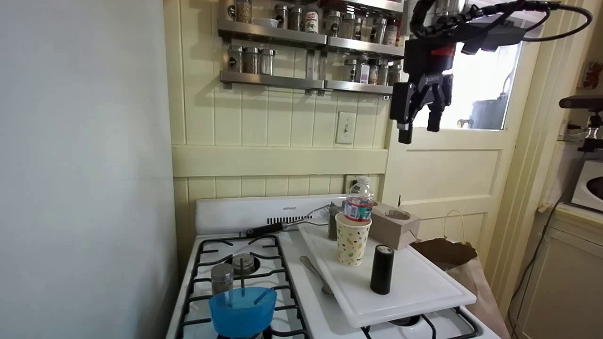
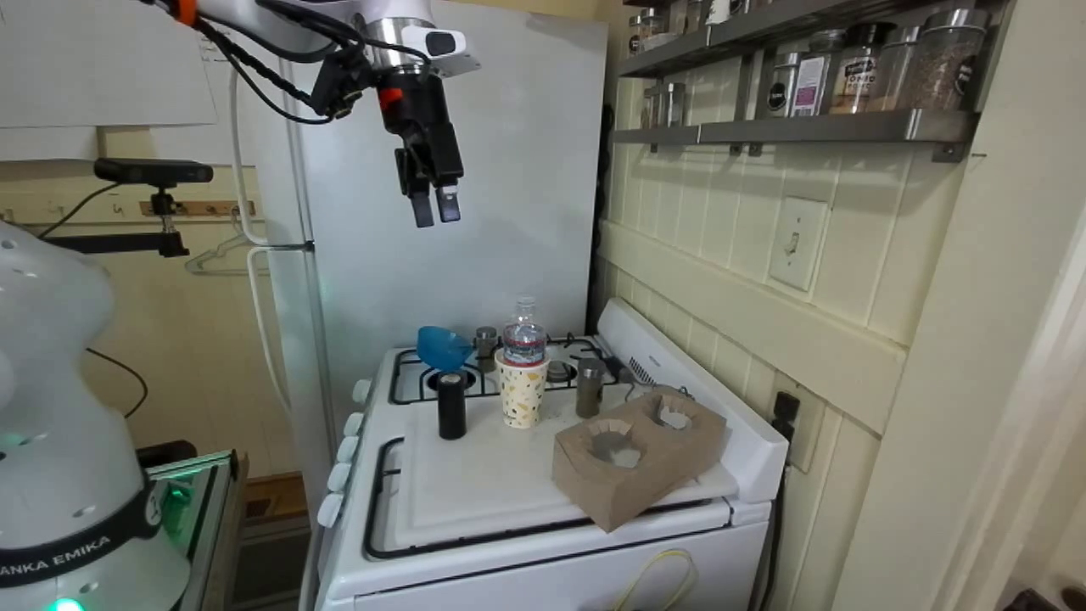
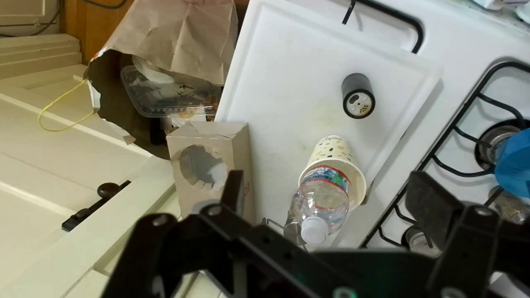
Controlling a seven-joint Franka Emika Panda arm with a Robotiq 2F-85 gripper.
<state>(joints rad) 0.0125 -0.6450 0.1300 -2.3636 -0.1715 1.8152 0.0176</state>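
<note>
Bottle [image 2: 524, 346]: it stands upright in the paper cup [image 1: 352, 242], below my gripper [image 1: 419, 130] and well apart from it; the wrist view shows it between the jaws, but well beneath.
Gripper: its jaws are spread wide and hold nothing; I see it hanging high in both exterior views.
Cutting board [image 3: 285, 82]: under the gripper, it carries the paper cup and, near it, a black shaker [image 3: 358, 97], upright.
Cardboard box [image 2: 594, 492]: also below the gripper, near the bottle, with two round cut-outs in its top.
Grasp: the bottle already sits in the cup, but nothing is gripped; I judge that any grasp is left to do.
</note>
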